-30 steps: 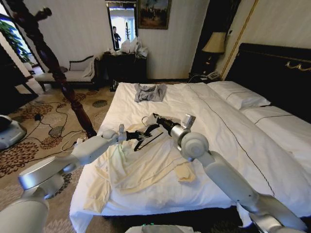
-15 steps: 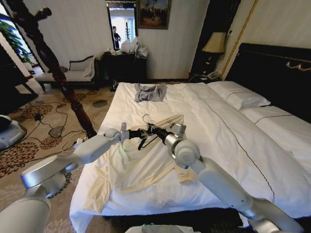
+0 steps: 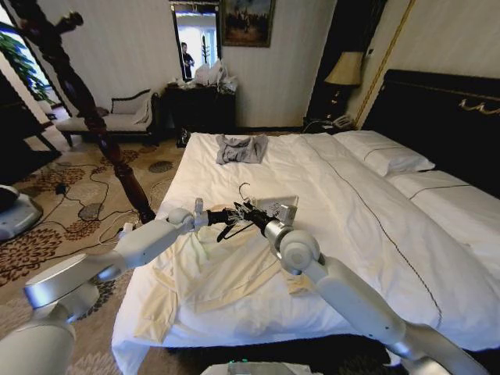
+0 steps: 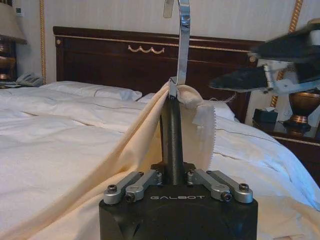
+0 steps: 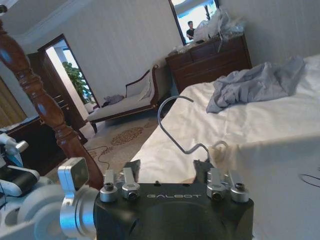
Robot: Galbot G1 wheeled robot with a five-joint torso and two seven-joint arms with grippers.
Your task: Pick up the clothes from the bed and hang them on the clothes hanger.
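The clothes hanger [image 4: 172, 130] is clamped in the closed left end effector [image 4: 172, 175], marked "GALBOT", above the bed [image 3: 375, 226]. The cream clothes [image 4: 130, 145] are draped against it. The right end effector [image 3: 251, 214], just beside, is spread apart.

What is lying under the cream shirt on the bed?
Under the cream shirt shows the white sheet of the bed. Near its collar, fabric drapes over the black hanger; anything beneath the folds is covered.
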